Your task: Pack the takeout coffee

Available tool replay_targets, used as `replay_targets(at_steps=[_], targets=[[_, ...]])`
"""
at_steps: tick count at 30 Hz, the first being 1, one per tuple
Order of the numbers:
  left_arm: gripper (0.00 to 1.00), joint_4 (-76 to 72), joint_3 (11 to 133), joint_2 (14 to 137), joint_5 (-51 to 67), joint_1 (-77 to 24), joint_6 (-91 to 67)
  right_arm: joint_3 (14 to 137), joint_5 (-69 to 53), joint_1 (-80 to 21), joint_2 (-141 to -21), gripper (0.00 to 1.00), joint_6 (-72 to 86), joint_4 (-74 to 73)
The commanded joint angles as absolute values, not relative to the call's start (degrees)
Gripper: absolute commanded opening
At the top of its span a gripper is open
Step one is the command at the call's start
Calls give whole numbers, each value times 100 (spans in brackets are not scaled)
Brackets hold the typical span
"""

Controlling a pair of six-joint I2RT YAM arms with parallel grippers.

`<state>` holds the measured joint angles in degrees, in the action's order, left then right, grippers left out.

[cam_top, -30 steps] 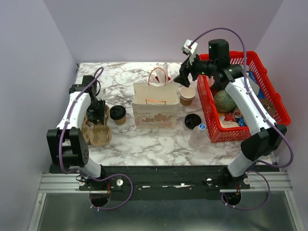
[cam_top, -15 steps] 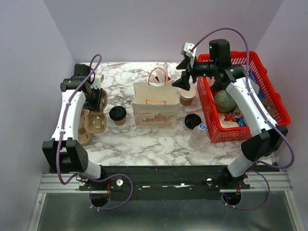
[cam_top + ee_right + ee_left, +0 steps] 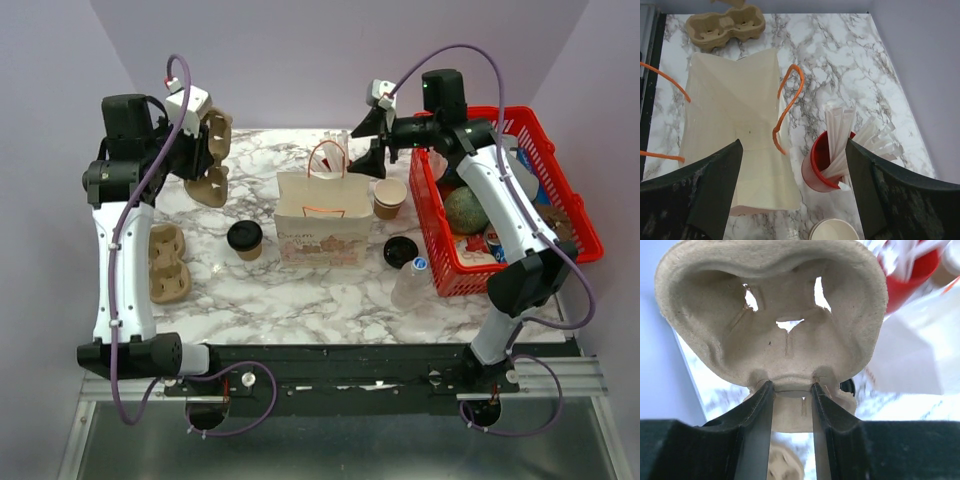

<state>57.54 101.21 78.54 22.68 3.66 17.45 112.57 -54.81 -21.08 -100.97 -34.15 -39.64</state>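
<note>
Since the earlier frames, the left gripper (image 3: 196, 152) has been raised from table level to the back left, and a pulp cup carrier (image 3: 210, 165) has been lifted with it. In the wrist view the fingers (image 3: 757, 430) are seen closed to a narrow gap, with the edge of the carrier pinched between them. A second carrier (image 3: 165, 262) is left lying on the table (image 3: 300, 295) below. The takeout coffee (image 3: 244, 238) is seen standing upright with its black lid on, between that second carrier and the paper bag (image 3: 322, 215). It stands just beside the bag's left side and well apart from both grippers. The right gripper (image 3: 370, 147) is held spread wide and empty above the bag's open top and the red cup (image 3: 822, 165) of straws. Further right, a lidless cup (image 3: 390, 197), a loose black lid (image 3: 400, 251), a water bottle (image 3: 410, 282) and the red basket (image 3: 560, 170) are found.
</note>
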Motion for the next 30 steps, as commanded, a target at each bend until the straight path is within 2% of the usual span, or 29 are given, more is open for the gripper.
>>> replay_targets(at_steps=[1, 6, 9, 15, 20, 23, 27, 30], targets=[[0, 4748, 10477, 7559, 3602, 395, 1750, 11671, -5757, -2355, -10459, 91, -3902, -4621], [0, 3615, 10529, 7444, 5016, 299, 890, 11506, -5390, -2478, -10494, 88, -3815, -4492], [0, 2896, 10398, 7453, 5369, 124, 423, 11531, -5055, -2487, -10634, 84, -3806, -4482], [0, 2513, 10055, 7488, 5370, -569, 544, 11628, -4905, -2496, -10872, 63, -3858, -4641], [0, 2838, 10160, 7672, 5511, -1036, 1176, 11540, -4597, -2496, -10881, 58, -3876, -4597], [0, 3050, 10178, 7743, 5519, -1221, 1353, 11522, -4483, -2496, -10890, 49, -3999, -4702], [0, 3198, 10081, 7778, 5546, -1327, 1634, 11417, -4482, -2496, -10854, 29, -4104, -4807], [0, 3400, 10081, 7840, 5590, -1388, 1836, 11399, -4517, -2496, -10819, 20, -4175, -4948]])
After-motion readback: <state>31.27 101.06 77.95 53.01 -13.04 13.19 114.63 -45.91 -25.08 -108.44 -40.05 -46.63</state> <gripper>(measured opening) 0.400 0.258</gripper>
